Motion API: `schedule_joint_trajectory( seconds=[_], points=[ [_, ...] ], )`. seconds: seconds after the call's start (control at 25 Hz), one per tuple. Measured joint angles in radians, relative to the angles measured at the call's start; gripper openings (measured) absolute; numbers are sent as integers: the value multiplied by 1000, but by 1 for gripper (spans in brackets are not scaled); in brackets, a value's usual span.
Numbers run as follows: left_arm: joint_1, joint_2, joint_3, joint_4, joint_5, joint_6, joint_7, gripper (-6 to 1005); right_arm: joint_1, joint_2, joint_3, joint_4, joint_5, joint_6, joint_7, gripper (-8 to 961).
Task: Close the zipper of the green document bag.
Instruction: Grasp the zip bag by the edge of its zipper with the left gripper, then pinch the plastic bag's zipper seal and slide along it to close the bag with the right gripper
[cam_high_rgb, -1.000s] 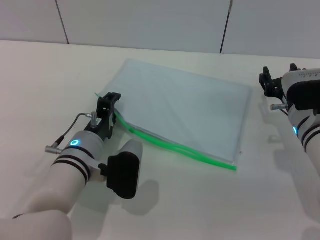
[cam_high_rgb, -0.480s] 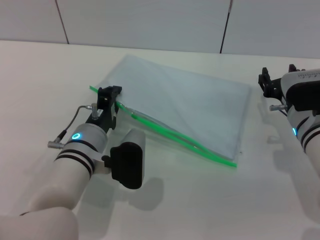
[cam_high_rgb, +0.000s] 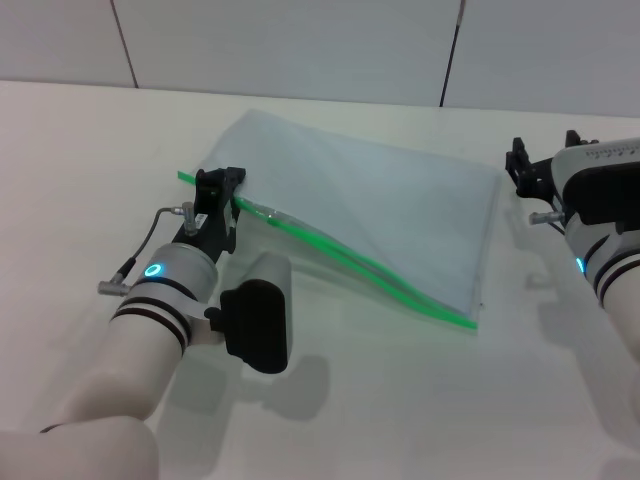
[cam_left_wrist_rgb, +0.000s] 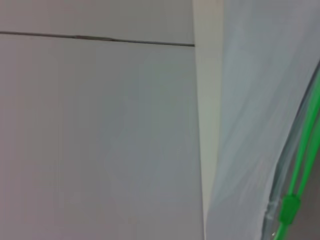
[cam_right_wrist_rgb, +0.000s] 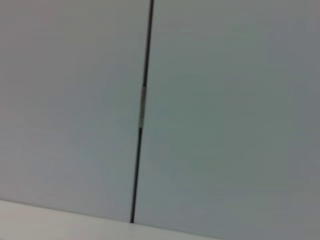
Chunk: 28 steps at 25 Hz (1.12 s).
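The green document bag (cam_high_rgb: 370, 200) lies slanted on the white table, its near left corner lifted, a pale blue-green pouch. Its zipper (cam_high_rgb: 350, 262) runs as a bright green strip along the near long edge. My left gripper (cam_high_rgb: 220, 183) sits at the strip's left end and is shut on it, with a short green tip sticking out past the fingers. In the left wrist view the zipper (cam_left_wrist_rgb: 305, 135) shows with its small green slider (cam_left_wrist_rgb: 289, 207) against the bag (cam_left_wrist_rgb: 250, 125). My right gripper (cam_high_rgb: 522, 170) hovers just off the bag's far right corner. The right wrist view shows only the wall and a strip of the white table.
The white table (cam_high_rgb: 90, 140) spreads around the bag on all sides. A panelled wall (cam_high_rgb: 300, 40) with dark seams stands behind it. My left forearm (cam_high_rgb: 160, 300) lies over the table's near left part.
My left gripper has risen a little, drawing the zipper's end with it, so the green strip lies straighter. The right gripper has edged a little toward the bag.
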Motion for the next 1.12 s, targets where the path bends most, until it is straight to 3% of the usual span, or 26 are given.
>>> schedule_joint_trajectory(
  seconds=[0.32,0.64,0.96,1.12],
  points=[
    [2,0,0,-4,61,-47,-155,62,4,-4,-29,-55,-11,-16,-1,666],
    [21,3,-2,-12,55,-98,-203,58,-24,-9,-41,-216,-146,-24,-22,663],
    [33,4,-7,-37,52,-105,-220,56,-150,-46,-16,-521,-210,34,-360,658],
    [28,5,-8,-38,52,-108,-227,55,-160,-40,-17,-552,-210,41,-437,655]
  ],
)
